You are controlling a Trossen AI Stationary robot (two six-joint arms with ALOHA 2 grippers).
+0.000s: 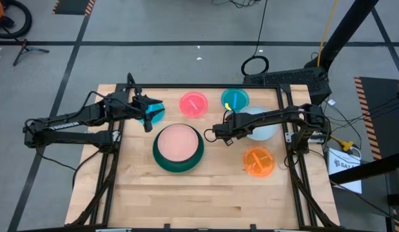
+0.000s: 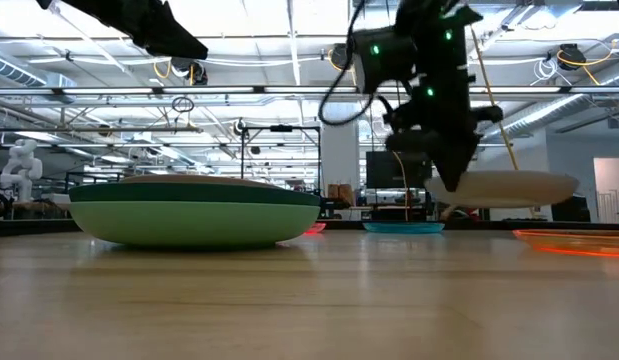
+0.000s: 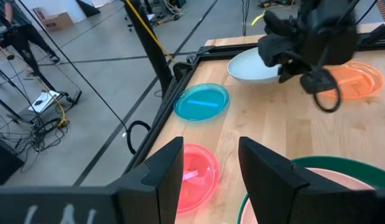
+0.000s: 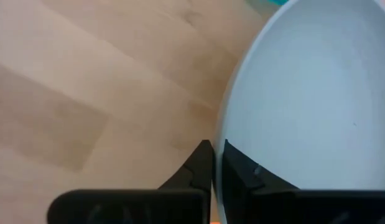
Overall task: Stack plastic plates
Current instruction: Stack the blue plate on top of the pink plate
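Note:
Mid-table stands a stack (image 1: 178, 148): a light green plate (image 2: 189, 222) rests on the wood, a dark green one (image 2: 189, 192) lies in it, and a pale pink one (image 1: 178, 142) is on top. A hot pink plate (image 1: 193, 104), a cyan plate (image 1: 235, 99) and an orange plate (image 1: 258, 161) lie flat on the table. My right gripper (image 4: 214, 163) is shut on a pale blue plate (image 1: 262, 127), right of the stack. My left gripper (image 3: 211, 168) hangs open and empty above the table's left side. My right gripper pinches the pale blue plate's rim (image 4: 221, 146) on the side toward the stack. One finger (image 4: 242, 171) lies over the plate's inside and the other on its outside. The fingers slant steeply down from above. The plate (image 2: 514, 188) hangs roughly level, clear of the table.
Bare wood fills the table's near half (image 1: 199, 200). A black frame (image 1: 205, 86) runs along the table's far edge. The orange plate (image 2: 579, 240) lies just nearside of the lifted plate.

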